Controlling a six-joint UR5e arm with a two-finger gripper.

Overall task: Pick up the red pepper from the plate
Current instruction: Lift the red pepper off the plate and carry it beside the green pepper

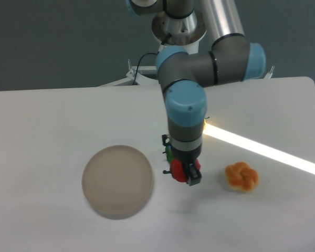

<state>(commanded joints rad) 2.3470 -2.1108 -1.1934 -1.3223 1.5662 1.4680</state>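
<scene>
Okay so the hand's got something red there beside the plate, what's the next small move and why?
Probably a short straight lift. The hand seems closed around the red pepper, which sits right of the plate, not on it, and the plate is bare. Whether the pepper is clear of the table is hard to tell, so raising it would confirm the grip.

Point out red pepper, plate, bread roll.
red pepper (177,169): fixed camera, red body showing left of the pincer.
plate (117,180): fixed camera, bare centre of the disc.
bread roll (241,177): fixed camera, knotted top.
</scene>
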